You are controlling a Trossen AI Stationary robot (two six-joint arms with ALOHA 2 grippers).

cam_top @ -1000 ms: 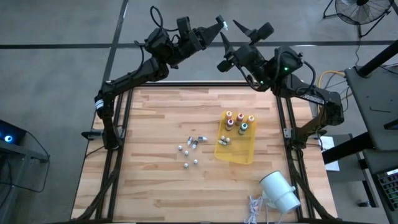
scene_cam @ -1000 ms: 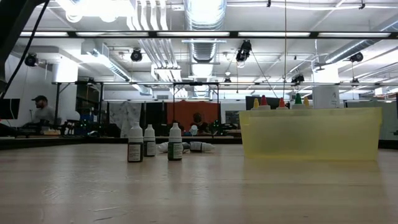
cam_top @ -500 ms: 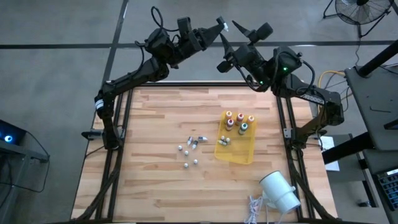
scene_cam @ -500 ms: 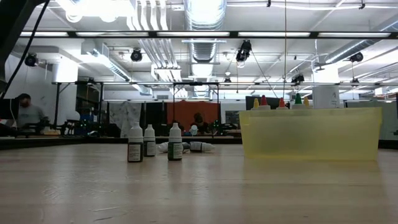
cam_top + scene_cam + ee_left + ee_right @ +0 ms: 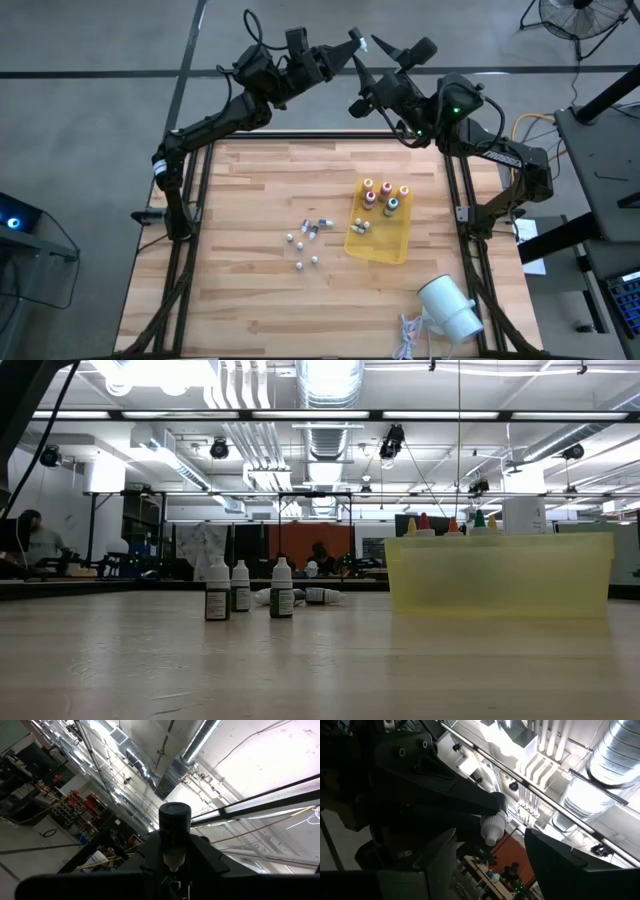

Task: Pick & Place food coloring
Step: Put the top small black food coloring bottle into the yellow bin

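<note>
Both arms are raised beyond the table's far edge, with their grippers facing each other. My left gripper (image 5: 354,40) is shut on a tiny food coloring vial (image 5: 492,826). My right gripper (image 5: 371,72) is open. In the right wrist view its fingers (image 5: 442,862) stand apart on either side of the vial and do not touch it. On the table, a yellow tray (image 5: 392,245) holds upright bottles with coloured tops (image 5: 385,197) and a few vials (image 5: 362,226). Several loose vials (image 5: 305,240) stand or lie to the tray's left, and some stand upright in the low view (image 5: 217,595). My left gripper pinches the vial between its two fingers, high above the table's far edge and lifted clear. The vial's white ribbed end (image 5: 493,820) sticks out past the fingertips toward my right gripper. In the left wrist view the vial (image 5: 174,822) stands between the fingers.
A big white cylinder (image 5: 450,308) lies at the table's near right corner beside a coiled cord (image 5: 408,335). The bare wooden tabletop (image 5: 230,290) stretches left of and nearer than the vials. People sit in the room beyond the table (image 5: 25,540).
</note>
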